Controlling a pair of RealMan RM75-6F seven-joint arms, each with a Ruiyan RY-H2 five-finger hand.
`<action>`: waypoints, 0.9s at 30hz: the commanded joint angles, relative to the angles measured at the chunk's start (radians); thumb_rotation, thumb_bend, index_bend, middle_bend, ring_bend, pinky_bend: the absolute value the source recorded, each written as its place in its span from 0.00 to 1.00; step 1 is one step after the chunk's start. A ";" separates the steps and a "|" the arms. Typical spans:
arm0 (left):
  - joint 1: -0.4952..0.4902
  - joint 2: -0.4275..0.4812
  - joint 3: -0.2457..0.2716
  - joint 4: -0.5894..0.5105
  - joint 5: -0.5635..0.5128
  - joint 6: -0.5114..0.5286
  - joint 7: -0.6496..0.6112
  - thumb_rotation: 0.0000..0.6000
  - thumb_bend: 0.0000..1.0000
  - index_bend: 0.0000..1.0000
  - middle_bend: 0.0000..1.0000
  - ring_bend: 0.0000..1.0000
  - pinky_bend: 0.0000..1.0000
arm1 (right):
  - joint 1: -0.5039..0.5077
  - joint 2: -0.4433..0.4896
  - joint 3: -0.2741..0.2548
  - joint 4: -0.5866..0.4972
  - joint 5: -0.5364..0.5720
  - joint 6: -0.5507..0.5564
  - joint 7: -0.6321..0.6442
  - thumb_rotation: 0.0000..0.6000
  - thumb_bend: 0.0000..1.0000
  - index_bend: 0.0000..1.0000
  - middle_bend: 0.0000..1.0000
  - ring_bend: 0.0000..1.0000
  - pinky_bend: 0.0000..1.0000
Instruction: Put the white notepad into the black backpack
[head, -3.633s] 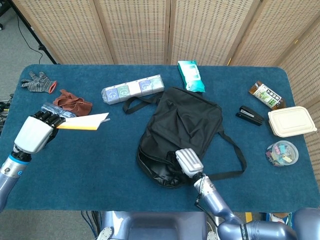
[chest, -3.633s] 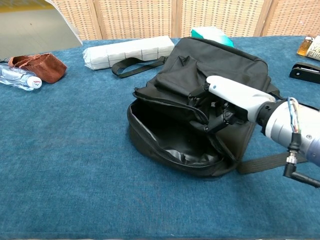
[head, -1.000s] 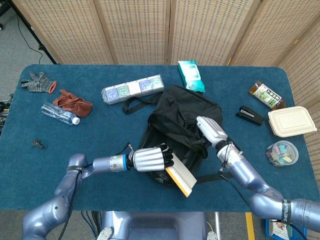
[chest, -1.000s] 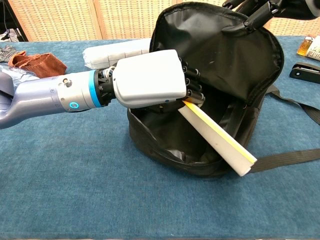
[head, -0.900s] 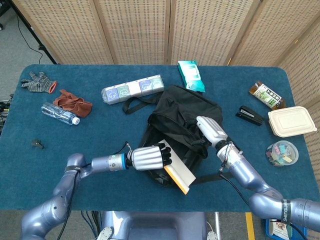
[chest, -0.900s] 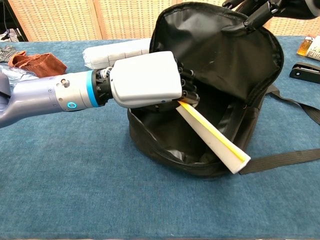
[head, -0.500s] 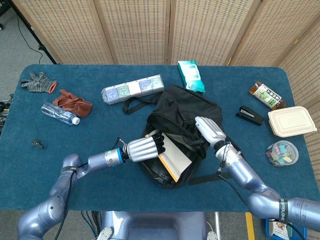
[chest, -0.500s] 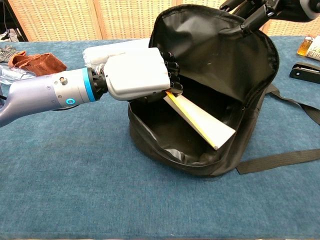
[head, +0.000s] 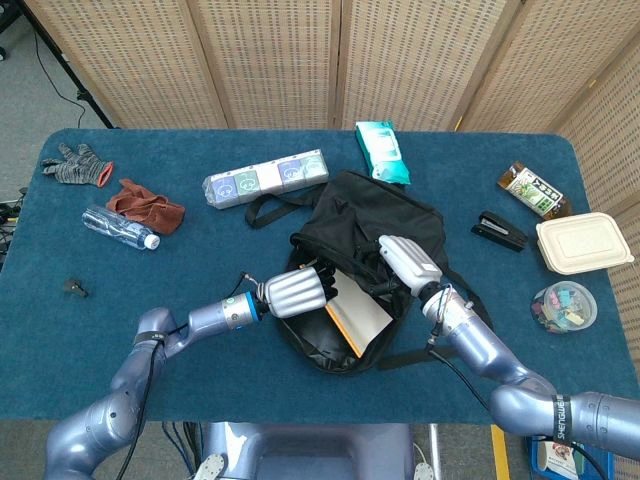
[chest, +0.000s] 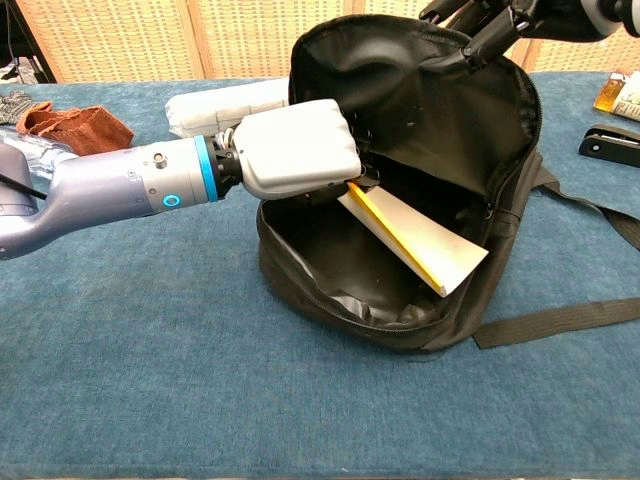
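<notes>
Here, each thing is listed with its place on the blue table.

Table: a blue cloth-covered table (head: 200, 250) is seen from above in the head view and from low at its near edge in the chest view.

Black backpack: the black backpack (head: 375, 225) is laid near the middle of the table, its mouth turned toward the near edge and held wide open (chest: 330, 265).

White notepad: the white notepad (chest: 415, 240), with a yellow-orange edge, is held slanting inside the mouth of the backpack, its lower corner close to the bag's front rim (head: 358, 318).

Left hand: the left hand (chest: 300, 150) is reached into the bag opening from the left side, and its fingers are clenched on the upper end of the notepad (head: 296, 292).

Right hand: the right hand (head: 408, 263) is set at the top flap of the backpack; the flap is pinched and lifted by its dark fingers (chest: 480, 25), so the bag is kept open.

Far edge: a long pack of tissue boxes (head: 265, 178) and a teal wipes packet (head: 382, 152) are placed near the far edge.

Left side: a water bottle (head: 118, 227), a brown cloth (head: 145, 205) and a grey glove (head: 75, 165) are gathered toward the far left corner.

Right side: a black stapler (head: 499, 231), a brown bottle (head: 533, 190), a beige lidded box (head: 583, 243) and a round tub of clips (head: 563, 306) are set along the right edge.
</notes>
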 joint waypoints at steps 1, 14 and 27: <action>-0.008 -0.004 0.003 0.006 -0.003 -0.015 0.008 1.00 0.61 0.79 0.56 0.36 0.40 | 0.001 0.006 0.001 0.001 -0.004 -0.005 0.006 1.00 0.75 0.62 0.68 0.56 0.72; -0.022 0.016 0.058 0.027 0.028 -0.102 0.090 1.00 0.54 0.80 0.54 0.39 0.45 | -0.009 0.047 0.018 -0.005 -0.037 -0.022 0.068 1.00 0.75 0.62 0.68 0.56 0.72; -0.068 0.018 0.045 0.024 0.004 -0.038 0.048 1.00 0.41 0.77 0.53 0.37 0.45 | -0.006 0.075 0.014 -0.027 -0.050 -0.038 0.092 1.00 0.75 0.62 0.68 0.56 0.72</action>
